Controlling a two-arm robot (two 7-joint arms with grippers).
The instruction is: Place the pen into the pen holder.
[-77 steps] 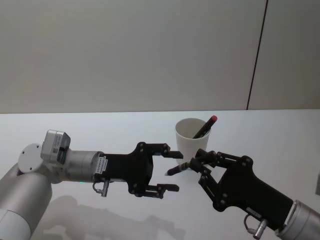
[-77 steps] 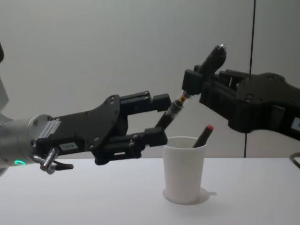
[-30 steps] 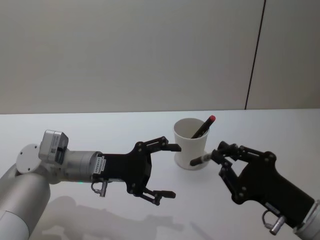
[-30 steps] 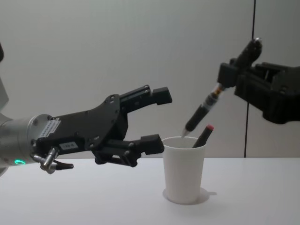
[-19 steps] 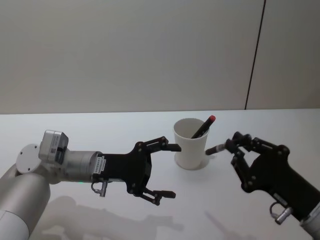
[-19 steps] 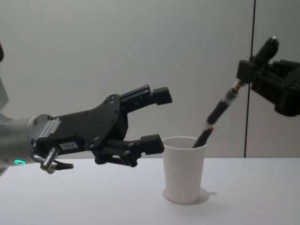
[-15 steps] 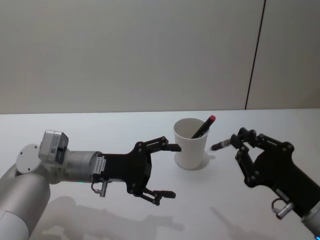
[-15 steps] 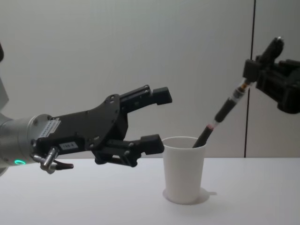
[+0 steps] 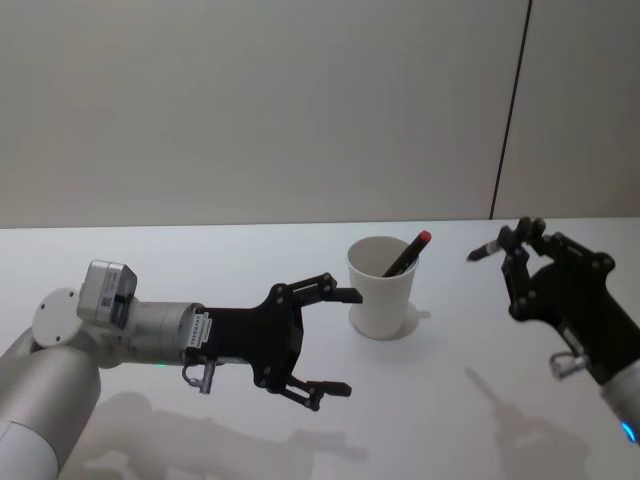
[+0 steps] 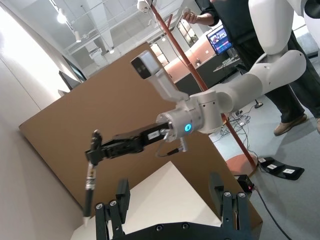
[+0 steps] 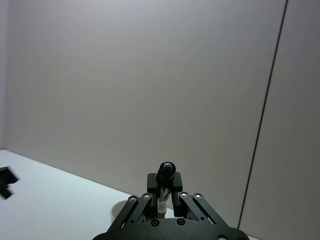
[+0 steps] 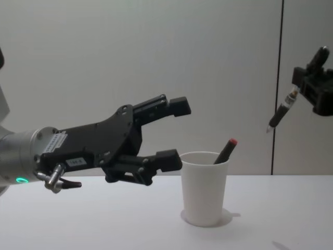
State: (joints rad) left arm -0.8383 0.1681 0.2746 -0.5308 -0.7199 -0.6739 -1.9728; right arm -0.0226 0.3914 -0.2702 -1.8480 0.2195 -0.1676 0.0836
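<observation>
A plain white desk [image 9: 200, 260] runs across the scene below a pale grey wall [image 9: 250, 100] with a thin dark vertical seam. The silver and black left arm reaches forward over the desk, and its black left pincer [image 9: 320, 340] hangs in the air to the left of the cup with its fingers spread wide and nothing between them. The black right pincer [image 9: 522, 250] is held up in the air to the right of the cup, well apart from it, clamped on a slim dark pen with a clear middle section [image 12: 281, 111]; the pen slants with its tip lower and pointing toward the cup's side, above rim height in the chest view. The pen holder, a tapered white paper cup with a rolled rim [image 9: 380, 290], stands upright on the desk between the two pincers. Inside it leans a dark pen with a red cap end [image 9: 405, 255], its red end sticking out past the rim.
</observation>
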